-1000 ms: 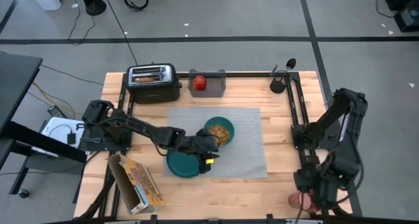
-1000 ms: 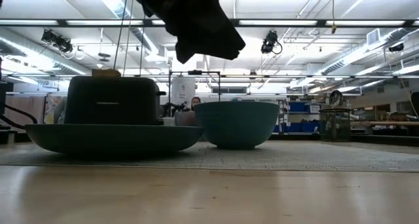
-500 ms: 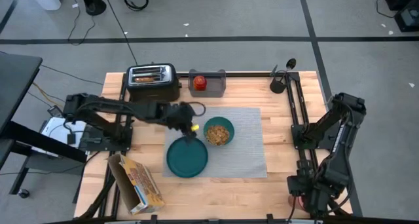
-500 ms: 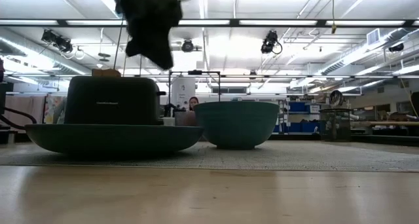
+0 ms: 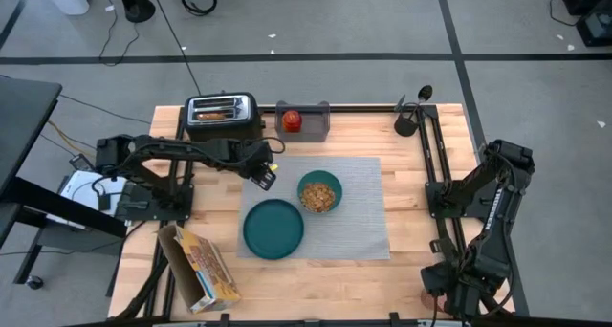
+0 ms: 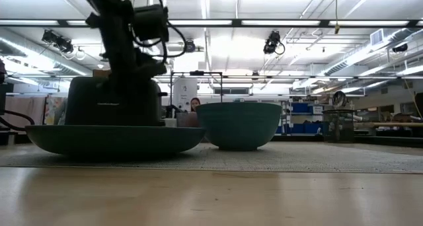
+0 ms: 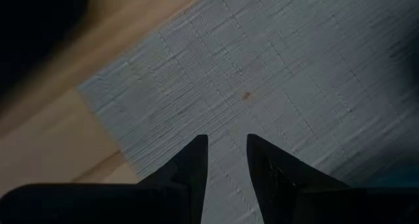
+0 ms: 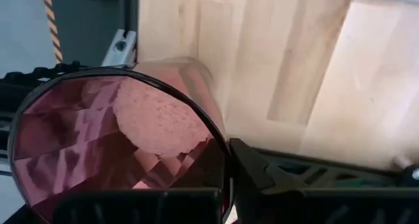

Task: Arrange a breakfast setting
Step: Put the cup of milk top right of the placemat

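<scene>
Since the right gripper (image 8: 226, 185) pinches only the rim of the red cup (image 8: 118, 145) at the table's near right corner, the cup could tip or slip when lifted. Farther off, the left gripper (image 7: 227, 160) hovers part-spread and empty over the placemat (image 5: 363, 207) corner near the toaster (image 5: 223, 119), beyond the plate (image 5: 273, 228) and bowl (image 5: 319, 192).

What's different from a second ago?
The left hand moved away from over the plate and swung back toward the toaster, over the placemat's corner. The right hand closed on the red cup at the table's near right corner. Plate, bowl and toaster stayed put.

Woven placemat (image 5: 349, 198) (matt), faceted translucent cup (image 8: 118, 145)
</scene>
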